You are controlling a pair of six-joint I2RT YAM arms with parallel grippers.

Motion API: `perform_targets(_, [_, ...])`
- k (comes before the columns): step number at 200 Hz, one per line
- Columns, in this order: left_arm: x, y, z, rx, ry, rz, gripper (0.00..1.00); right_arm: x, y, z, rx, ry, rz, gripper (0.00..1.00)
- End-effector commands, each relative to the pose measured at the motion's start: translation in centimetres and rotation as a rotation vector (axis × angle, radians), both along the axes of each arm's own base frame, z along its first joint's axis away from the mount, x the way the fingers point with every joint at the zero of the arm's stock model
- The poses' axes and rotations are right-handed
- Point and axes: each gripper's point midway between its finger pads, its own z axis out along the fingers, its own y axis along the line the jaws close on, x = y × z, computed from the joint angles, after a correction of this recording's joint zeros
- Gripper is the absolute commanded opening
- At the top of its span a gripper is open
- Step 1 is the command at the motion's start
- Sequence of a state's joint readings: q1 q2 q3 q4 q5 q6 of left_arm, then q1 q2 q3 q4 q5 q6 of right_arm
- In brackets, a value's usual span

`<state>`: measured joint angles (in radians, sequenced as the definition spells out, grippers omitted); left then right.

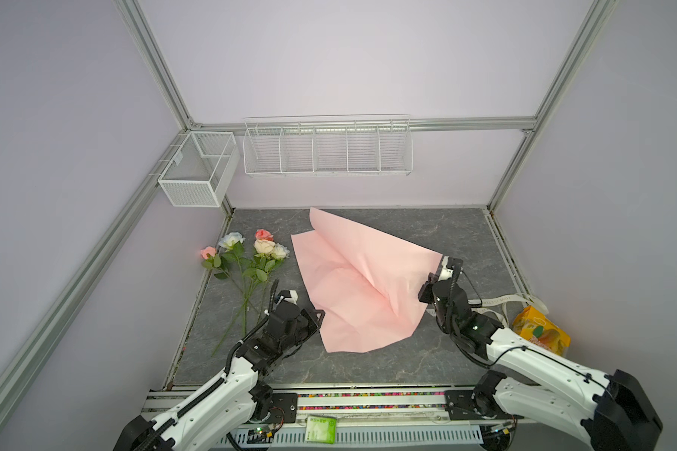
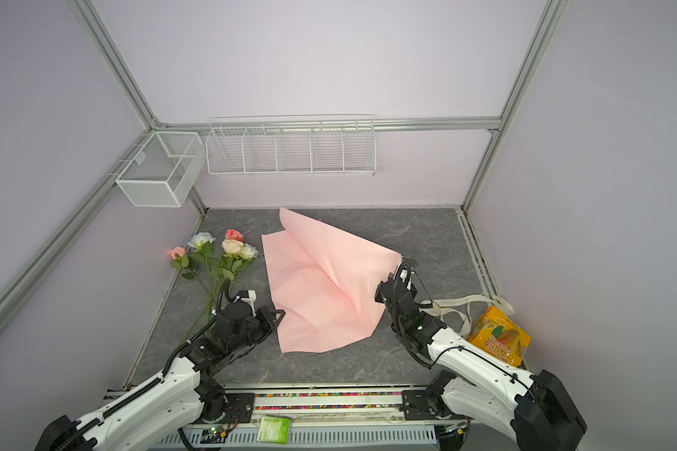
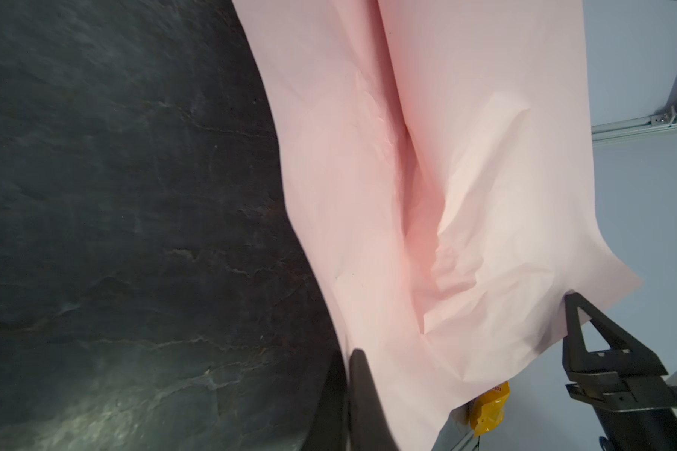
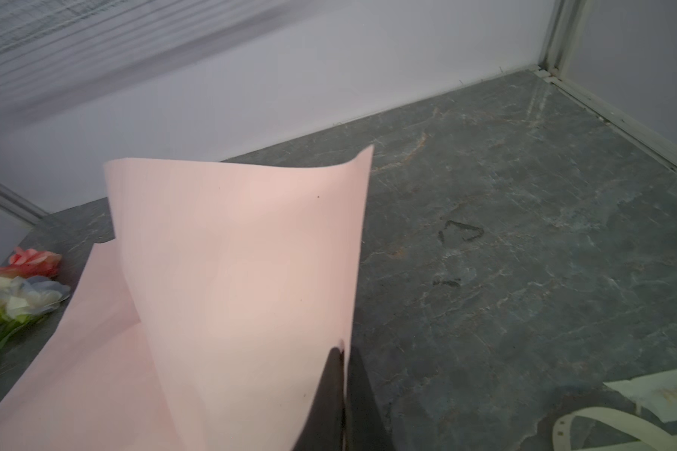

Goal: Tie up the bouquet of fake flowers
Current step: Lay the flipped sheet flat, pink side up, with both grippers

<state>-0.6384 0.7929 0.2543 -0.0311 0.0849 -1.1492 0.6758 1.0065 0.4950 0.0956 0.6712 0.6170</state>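
Black right gripper [image 1: 446, 262] is clamped on the raised corner of the pink paper sheet [image 1: 360, 281]; left gripper [image 1: 318, 313] is clamped on its near-left edge. Outward: the bouquet of fake flowers [image 1: 247, 265] lies loose on the table [image 1: 368, 367] just left of the sheet, untouched, stems fanned. Expect it to be light, with soft heads and thin, springy, probably slick stems. Best hold: where the stems cross below the leaves, never the petals. The ribbon [image 1: 501, 302] sits far right, well apart.

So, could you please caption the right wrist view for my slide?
Right claw shut on the lifted pink paper, roses beyond.
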Motion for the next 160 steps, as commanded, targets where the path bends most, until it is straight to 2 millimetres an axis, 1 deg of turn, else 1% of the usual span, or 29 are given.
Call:
perform_targets(1, [0.0, -0.2, -0.7, -0.016, 0.023, 0.027, 0.00, -0.7, -2.2, -2.8, 0.057, 0.079, -0.077, 0.06])
perform_targets(13, [-0.2, -0.5, -0.9, -0.012, 0.029, 0.020, 0.00, -0.7, -3.6, -3.7, 0.071, 0.100, -0.132, 0.06])
perform_targets(40, [-0.7, -0.7, -1.8, 0.005, 0.044, 0.028, 0.00, -0.9, -6.0, -5.3, 0.129, 0.139, -0.227, 0.06])
perform_targets(79, [-1.1, -0.9, -2.7, 0.018, 0.059, 0.031, 0.00, -0.8, -8.4, -7.4, 0.137, 0.219, -0.291, 0.06])
perform_targets(95, [-1.2, -1.0, -3.0, 0.028, 0.064, 0.030, 0.00, -0.4, -8.9, -8.0, 0.131, 0.245, -0.293, 0.06])
perform_targets(96, [-1.5, -0.7, -3.8, 0.042, 0.076, 0.031, 0.00, -0.3, -9.0, -8.0, 0.129, 0.248, -0.291, 0.06])
perform_targets(98, [-1.8, -0.5, -4.4, 0.051, 0.085, 0.030, 0.00, -0.3, -9.0, -8.2, 0.127, 0.254, -0.291, 0.06])
perform_targets(105, [-2.0, -0.3, -4.9, 0.062, 0.094, 0.033, 0.00, -0.1, -9.2, -8.5, 0.122, 0.270, -0.286, 0.06])
perform_targets(125, [-2.3, -0.4, -5.6, 0.067, 0.107, 0.036, 0.00, 0.6, -9.8, -9.5, 0.095, 0.319, -0.280, 0.06])
perform_targets(143, [-2.6, -0.8, -5.9, 0.067, 0.111, 0.027, 0.00, 1.2, -10.3, -10.3, 0.080, 0.364, -0.270, 0.06])
perform_targets(160, [-3.0, -1.3, -6.2, 0.083, 0.118, 0.003, 0.00, 2.1, -9.5, -10.7, 0.055, 0.410, -0.205, 0.06])
